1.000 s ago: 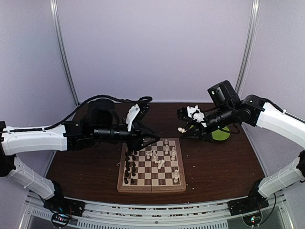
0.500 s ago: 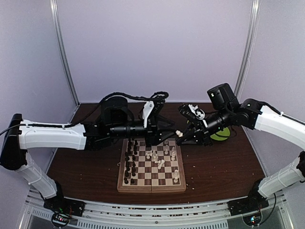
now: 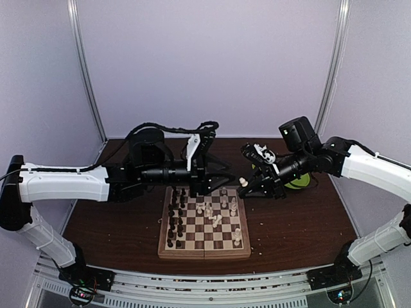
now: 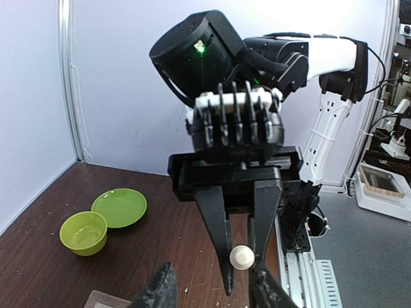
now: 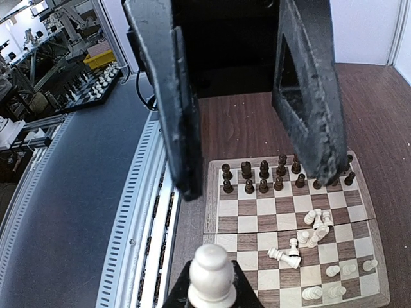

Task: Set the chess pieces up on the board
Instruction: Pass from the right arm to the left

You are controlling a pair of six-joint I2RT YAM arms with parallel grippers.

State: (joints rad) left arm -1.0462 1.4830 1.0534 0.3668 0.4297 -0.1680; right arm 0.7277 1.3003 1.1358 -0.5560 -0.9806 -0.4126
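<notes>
The board [image 3: 204, 255] lies at the table's middle. Dark chess pieces [image 3: 174, 221] stand in two rows along its left side, and white chess pieces [image 3: 218, 208] lie scattered, some toppled, on its right half. My right gripper [image 3: 247, 186] hangs over the board's far right corner, shut on a white piece [image 3: 243, 182]. That white piece [image 5: 210, 276] sits tilted between my right gripper's fingers. My left gripper [image 3: 221, 178] faces it closely, open and holding nothing. In the left wrist view the held piece [image 4: 243, 257] shows end-on in my right gripper [image 4: 243, 269].
A green plate [image 4: 119, 206] and a green bowl [image 4: 83, 231] stand on the brown table behind the right gripper. Small white crumbs [image 3: 257, 247] dot the tabletop near the board. The rail with the arm bases runs along the near edge.
My left arm has reached right across the board's far edge until its open gripper faces the right one. My right gripper has shifted a little with the white piece.
</notes>
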